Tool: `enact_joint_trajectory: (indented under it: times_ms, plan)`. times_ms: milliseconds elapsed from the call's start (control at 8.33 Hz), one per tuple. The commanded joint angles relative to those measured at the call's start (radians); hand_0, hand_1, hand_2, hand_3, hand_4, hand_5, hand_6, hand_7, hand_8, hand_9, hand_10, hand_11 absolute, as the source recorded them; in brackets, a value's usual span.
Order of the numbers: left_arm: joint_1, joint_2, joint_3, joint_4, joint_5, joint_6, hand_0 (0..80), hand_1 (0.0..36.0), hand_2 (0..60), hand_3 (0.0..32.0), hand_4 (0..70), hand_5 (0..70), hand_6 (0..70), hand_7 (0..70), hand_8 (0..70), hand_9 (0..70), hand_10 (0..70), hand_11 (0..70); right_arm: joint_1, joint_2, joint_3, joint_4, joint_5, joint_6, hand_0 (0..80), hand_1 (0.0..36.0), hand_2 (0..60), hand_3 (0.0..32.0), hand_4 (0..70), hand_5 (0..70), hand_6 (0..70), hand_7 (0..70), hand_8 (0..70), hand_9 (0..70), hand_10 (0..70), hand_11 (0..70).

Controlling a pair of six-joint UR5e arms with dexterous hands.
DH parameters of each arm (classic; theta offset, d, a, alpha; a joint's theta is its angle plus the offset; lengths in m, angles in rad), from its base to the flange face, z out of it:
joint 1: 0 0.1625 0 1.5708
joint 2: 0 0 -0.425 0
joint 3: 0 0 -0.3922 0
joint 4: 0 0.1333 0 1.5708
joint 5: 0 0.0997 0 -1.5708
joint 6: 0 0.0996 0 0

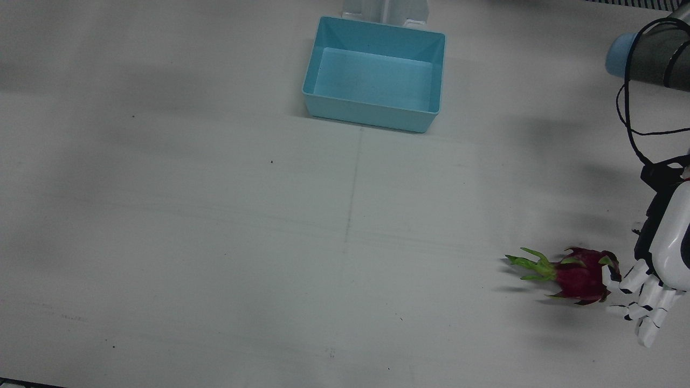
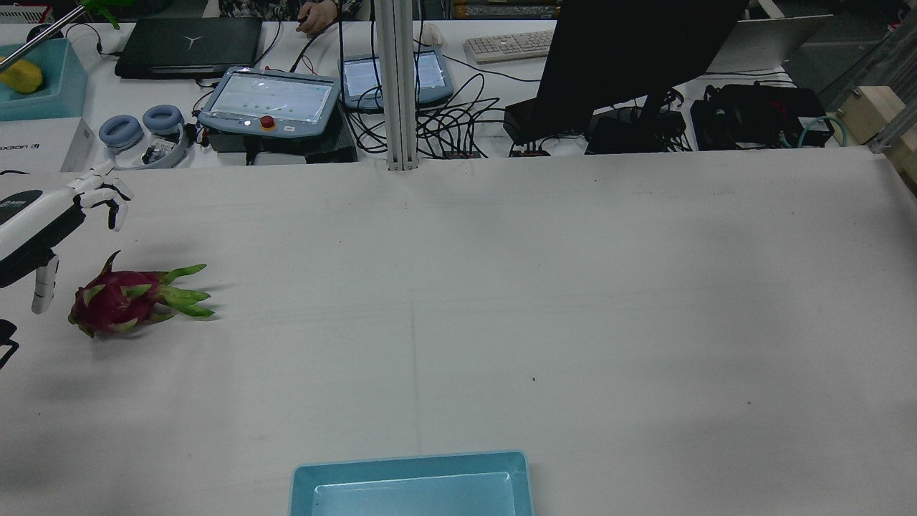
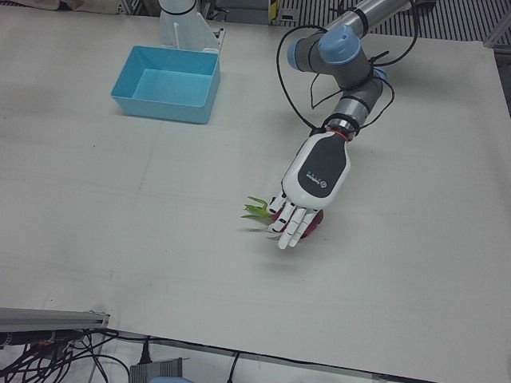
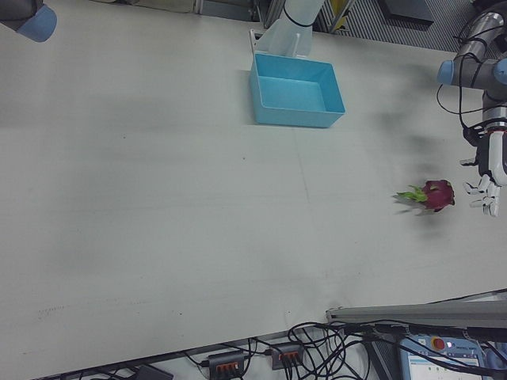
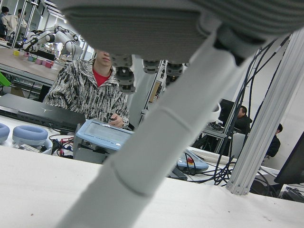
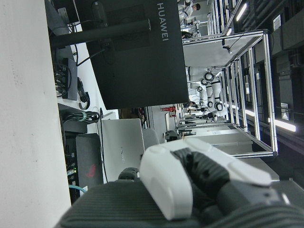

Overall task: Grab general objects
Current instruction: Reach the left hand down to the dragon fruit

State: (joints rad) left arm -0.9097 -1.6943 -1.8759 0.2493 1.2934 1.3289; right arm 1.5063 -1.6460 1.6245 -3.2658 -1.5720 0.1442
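Observation:
A magenta dragon fruit (image 1: 579,276) with green leaf tips lies on the white table at the robot's far left. It also shows in the rear view (image 2: 114,301) and the right-front view (image 4: 436,194). My left hand (image 1: 655,275) hovers just beside and above it, partly curled and empty. In the left-front view the hand (image 3: 313,182) covers most of the fruit (image 3: 257,211). The rear view shows the hand (image 2: 43,215) beside the fruit's round end, not touching it. My right hand (image 6: 199,180) shows only in its own view, away from the fruit, and its pose is unclear.
A light blue empty bin (image 1: 372,114) stands at the table's middle, close to the arm pedestals, and shows in the rear view (image 2: 412,464). Beyond the table's far edge are a teach pendant (image 2: 269,100), a monitor (image 2: 630,50) and cables.

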Motion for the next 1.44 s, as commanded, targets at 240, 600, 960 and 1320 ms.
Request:
enact_joint_trajectory:
  times_ms: [240,600,960,1320]
  plan:
    - [0.058,-0.065,0.081,0.084,0.001,0.021,80.0,36.0,60.0,7.6,0.0,40.4,0.0,29.2,0.0,4.4,0.0,0.0,0.0,0.0,0.0,0.0,0.0,0.0,0.0,0.0,0.0,0.0,0.0,0.0,0.0,0.0,0.0,0.0,0.0,0.0]
    - [0.069,-0.12,0.095,0.139,-0.003,0.084,80.0,36.0,60.0,5.4,0.0,53.2,0.0,28.0,0.0,4.2,0.0,0.0,0.0,0.0,0.0,0.0,0.0,0.0,0.0,0.0,0.0,0.0,0.0,0.0,0.0,0.0,0.0,0.0,0.0,0.0]
    - [0.069,-0.113,0.153,0.128,-0.013,0.084,80.0,36.0,60.0,7.0,0.0,50.6,0.0,25.5,0.0,3.7,0.0,0.0,0.0,0.0,0.0,0.0,0.0,0.0,0.0,0.0,0.0,0.0,0.0,0.0,0.0,0.0,0.0,0.0,0.0,0.0]
    - [0.071,-0.108,0.135,0.153,-0.011,0.085,80.0,36.0,60.0,11.8,0.0,32.6,0.0,20.6,0.0,2.7,0.0,0.0,0.0,0.0,0.0,0.0,0.0,0.0,0.0,0.0,0.0,0.0,0.0,0.0,0.0,0.0,0.0,0.0,0.0,0.0]
